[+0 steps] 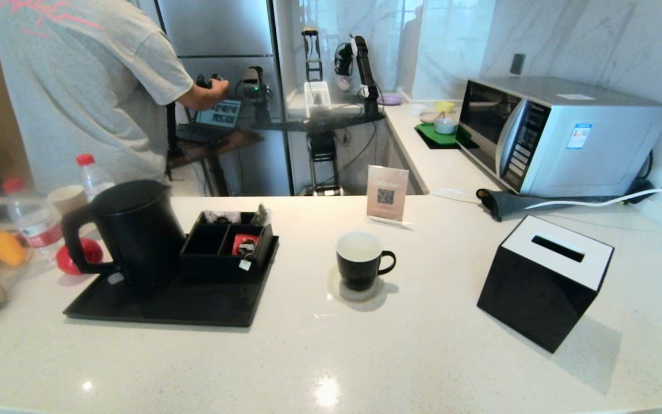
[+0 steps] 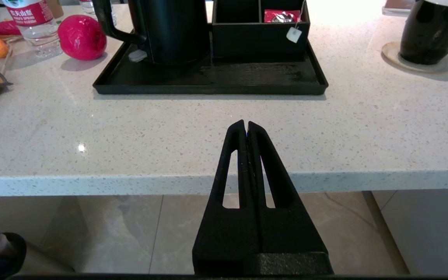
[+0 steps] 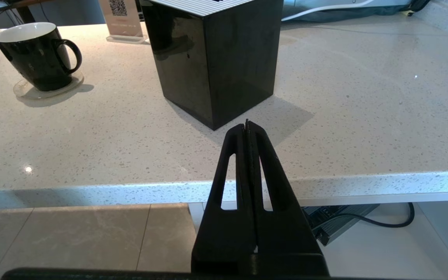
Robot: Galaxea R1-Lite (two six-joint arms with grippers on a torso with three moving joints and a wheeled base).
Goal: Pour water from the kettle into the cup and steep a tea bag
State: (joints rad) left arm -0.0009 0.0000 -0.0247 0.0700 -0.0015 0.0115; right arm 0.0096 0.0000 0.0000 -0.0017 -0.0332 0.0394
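While the kettle (image 1: pixel 135 230) stands untouched on its tray (image 1: pixel 193 307), nothing is done; the cup (image 1: pixel 360 259) waits on a coaster, apparently dry; the tea bag tag (image 2: pixel 294 35) hangs from the organiser; left gripper (image 2: pixel 246 124) and right gripper (image 3: pixel 247 124) hang closed and empty off the counter's edge.

The kettle (image 1: pixel 135 230) is matte black, standing on a black tray (image 1: pixel 193 305) with a black divided box (image 1: pixel 224 247) that holds a red packet (image 1: pixel 245 244). The cup (image 1: pixel 360 260) is black outside and white inside, on a pale round coaster (image 1: pixel 339 290). The counter (image 1: pixel 365 356) is off-white with fine dark speckles. The tissue box (image 1: pixel 543 287) is glossy black with a white top. A red ball (image 2: pixel 81 37) lies by the tray. The microwave (image 1: pixel 561 135) is silver.
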